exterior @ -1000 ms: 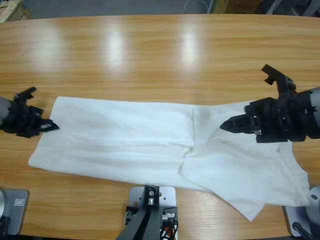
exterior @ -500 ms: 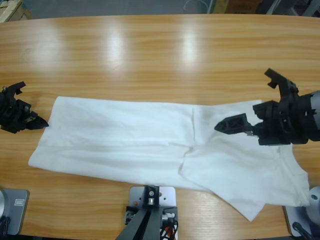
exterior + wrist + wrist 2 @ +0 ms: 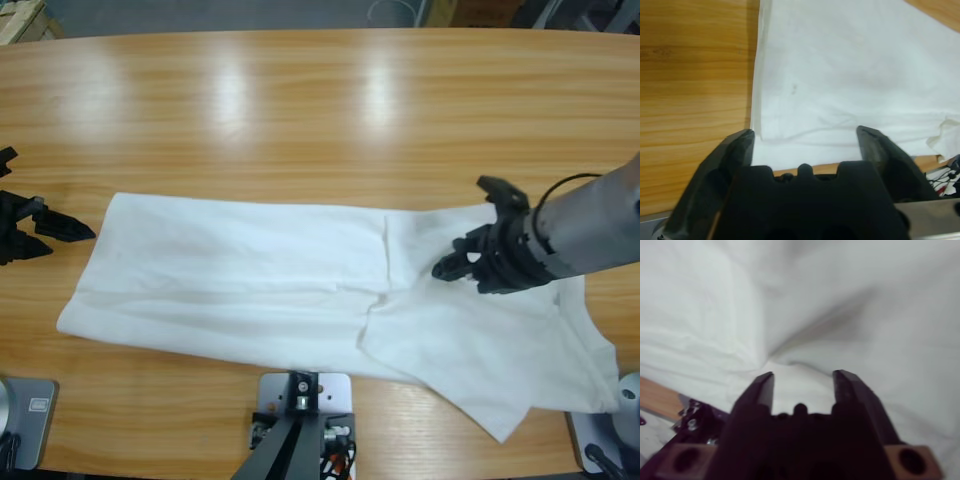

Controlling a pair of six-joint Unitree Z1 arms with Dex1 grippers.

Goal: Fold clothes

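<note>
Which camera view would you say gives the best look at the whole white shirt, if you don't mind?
The high view: it shows the entire shirt spread along the table. The left wrist view shows only one end of the shirt beyond the open left hand; the right wrist view shows only creased cloth near the open right hand.

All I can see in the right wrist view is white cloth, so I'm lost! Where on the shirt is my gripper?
Observer: In the high view the right gripper is over the shirt, on the half at your arm's side, close to a crease that crosses the cloth.
Operator: Is the other gripper on the shirt too?
Observer: No. The left gripper is over bare table, just off the shirt's opposite end.
Operator: Is it holding anything?
Observer: No. The left wrist view shows its jaws wide apart with nothing between them.
</note>
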